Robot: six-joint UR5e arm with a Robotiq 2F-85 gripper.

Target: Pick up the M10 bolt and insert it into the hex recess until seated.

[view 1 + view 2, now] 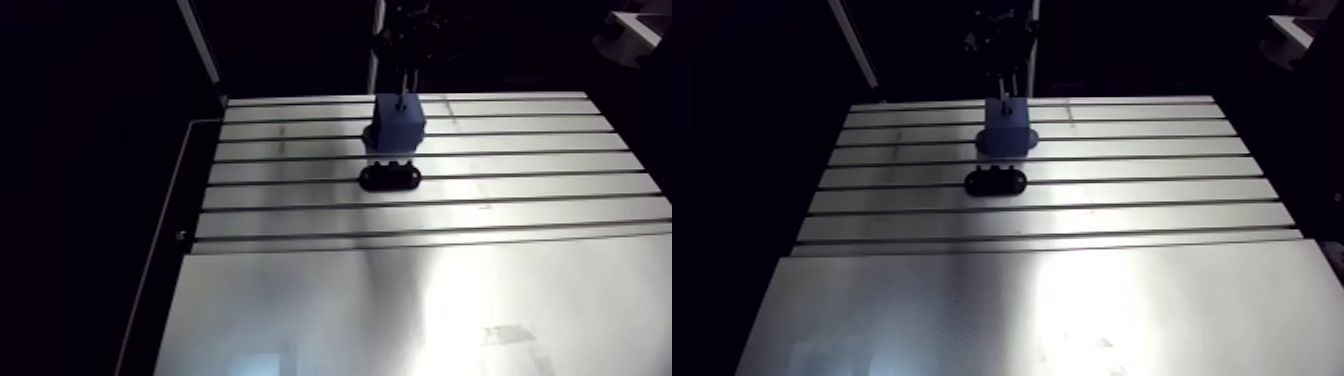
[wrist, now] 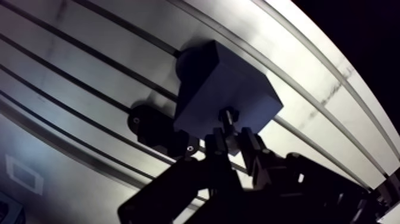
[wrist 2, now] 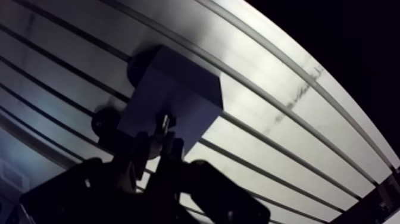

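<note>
Two fingers [image 2: 217, 145] of my end effector [image 2: 233, 138] are pinching the M10 bolt [image 2: 228, 115] between them. The bolt stands upright, with its lower end at the top face of the blue block [image 2: 220, 89]. The hex recess is hidden under the bolt, so I cannot tell how far in it sits. The block stands on the slotted bench [image 1: 400, 290]. A black oval part [image 1: 389, 178] lies just beside the block, on its near side in the arm view.

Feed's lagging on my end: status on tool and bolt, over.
Tool shut on M10 bolt. Bolt upright, tip at top face of blue block; seating not visible. Black plate beside block, clear of tool.
</note>
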